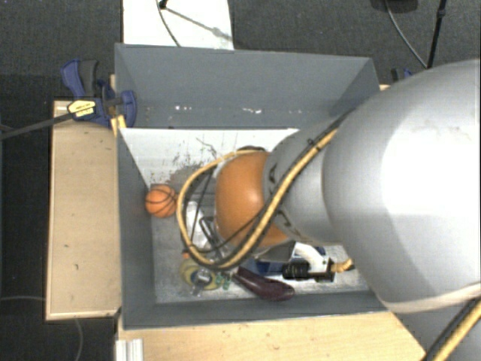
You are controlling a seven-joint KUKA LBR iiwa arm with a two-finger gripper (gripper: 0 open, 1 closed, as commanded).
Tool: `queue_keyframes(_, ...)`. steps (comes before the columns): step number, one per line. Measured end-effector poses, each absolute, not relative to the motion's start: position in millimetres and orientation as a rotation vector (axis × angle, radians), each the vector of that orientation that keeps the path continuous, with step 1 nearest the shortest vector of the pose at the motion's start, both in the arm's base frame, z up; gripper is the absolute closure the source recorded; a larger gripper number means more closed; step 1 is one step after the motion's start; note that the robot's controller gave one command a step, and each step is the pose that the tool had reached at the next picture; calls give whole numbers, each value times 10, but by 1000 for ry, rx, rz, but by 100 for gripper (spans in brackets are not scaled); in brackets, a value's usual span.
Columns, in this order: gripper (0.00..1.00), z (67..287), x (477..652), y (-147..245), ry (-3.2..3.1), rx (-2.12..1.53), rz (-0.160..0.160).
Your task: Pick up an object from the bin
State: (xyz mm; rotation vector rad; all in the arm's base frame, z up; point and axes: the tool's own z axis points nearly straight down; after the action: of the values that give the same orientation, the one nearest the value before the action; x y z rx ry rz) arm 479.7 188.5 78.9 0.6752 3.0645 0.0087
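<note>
"Orange ball (160,201), the small one lined like a basketball: it sits alone on the floor of the bin (135,239), close to the left wall."

"And the claw?"

"To the ball's right, and apart from it. The claw (197,233) hangs low in the bin under the robot's orange cover (239,194), with yellow-and-black cables (279,188) looped round it. Whether it is released or clenched, I cannot tell from here; the cover and cables hide too much."

"So is it holding anything?"

"I can't say that either. Near it, toward the near wall, lies a little heap of green and yellow bits (204,279). Right of that is a dark purple thing (263,285), long and narrow, its length running along the near wall, tilted a little. Further right, half under the arm (391,201), a blue and white thing (310,260) and something black (319,276)."

"Which would you bet on?"

"If it's the orange ball, the claw must go left and slightly toward the far wall; being round, it asks no turn of the wrist. The heap is nearer, I'd judge, almost beneath it. The purple thing would want the claw set across its length."
</note>
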Motion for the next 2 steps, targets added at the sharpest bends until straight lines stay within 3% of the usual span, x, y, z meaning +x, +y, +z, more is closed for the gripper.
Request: queue_keyframes(2,100,987,4795,1868,3066,677,3)
